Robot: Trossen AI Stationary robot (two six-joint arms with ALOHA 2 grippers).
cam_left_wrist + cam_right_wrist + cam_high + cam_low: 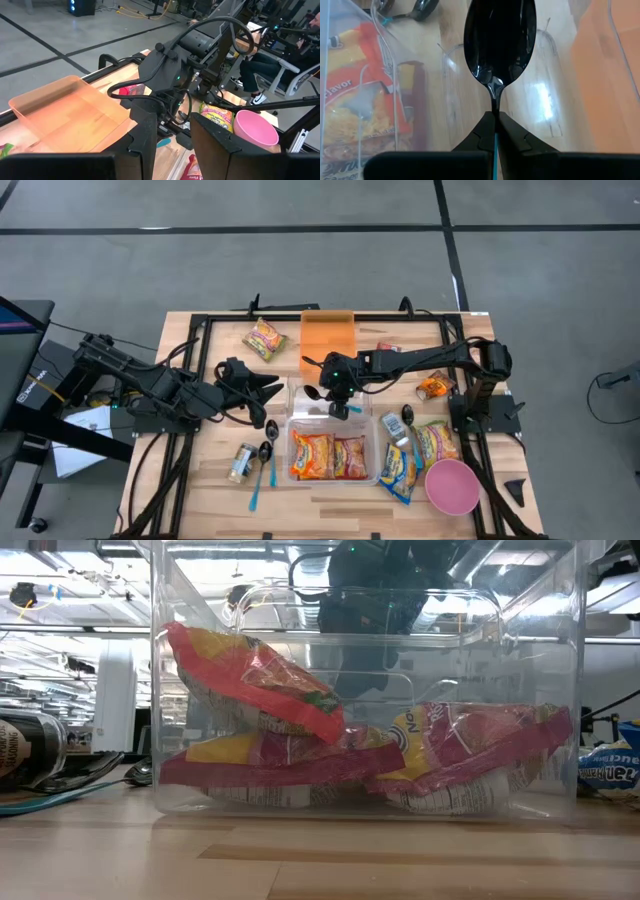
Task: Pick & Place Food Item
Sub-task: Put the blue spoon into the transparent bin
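The right gripper (495, 131) has its two dark fingers pressed together on the thin neck of a glossy black plastic spoon with a blue handle (500, 40), whose smooth oval bowl points away from the wrist. In the high view this gripper (338, 402) hangs over the far rim of a clear rectangular plastic bin (372, 477) at the table's middle. Inside the bin lie crinkly red-and-yellow noodle packets (330, 455), flat and overlapping; the low view shows one (250, 680) propped at a tilt on the others. Just beyond the bin stands a translucent orange plastic tray (328, 336). To the bin's right sit more foil snack packets (402, 464) and a round pink bowl (451, 485). To its left lie two more black spoons (270, 448), both with blue handles, and a small jar (240, 463). The left gripper (268, 388) hovers left of the bin, its fingers (145, 125) slightly apart with nothing between them. The wooden slatted table (200, 490) carries it all.
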